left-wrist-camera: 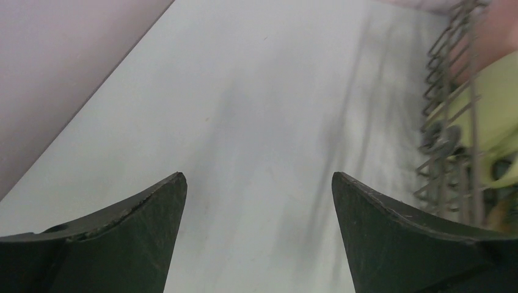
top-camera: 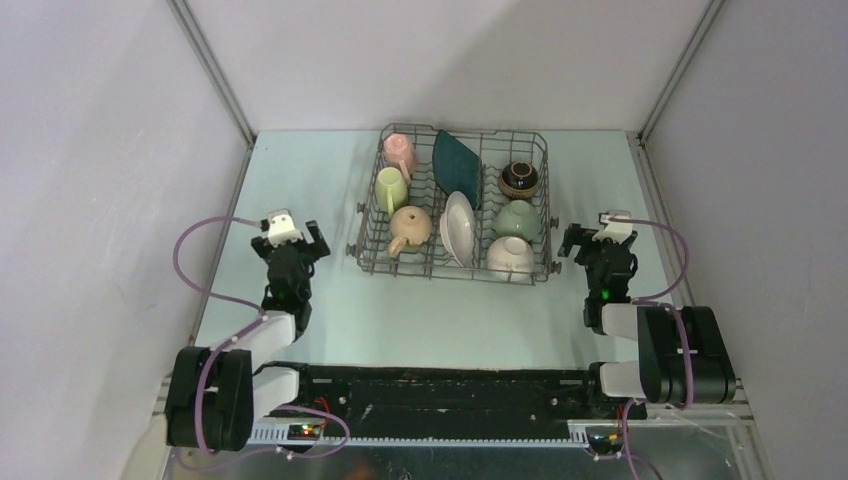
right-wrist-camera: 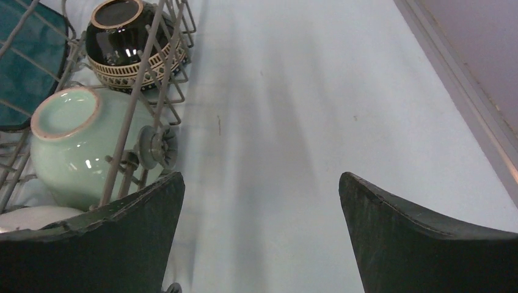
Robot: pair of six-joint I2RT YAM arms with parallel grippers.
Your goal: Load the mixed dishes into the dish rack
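The large grey wire dish rack (top-camera: pixel 480 130) lies crosswise on the pale bench (top-camera: pixel 450 320), all the mixed dishes (top-camera: pixel 458 228) inside. The left end effector (top-camera: pixel 290 240) and right end effector (top-camera: pixel 600 240) flank it, the right one nearer, both wide and empty.

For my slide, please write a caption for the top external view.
Grey metal wire dish rack holding eight mixed dishes, flanked by open left gripper and right gripper.

Lab test cell: plain grey walls (top-camera: pixel 90 150), aluminium corner strut (top-camera: pixel 213 72), pale tabletop (top-camera: pixel 430 310), left arm (top-camera: pixel 285 300), right arm (top-camera: pixel 612 300) bolted on.
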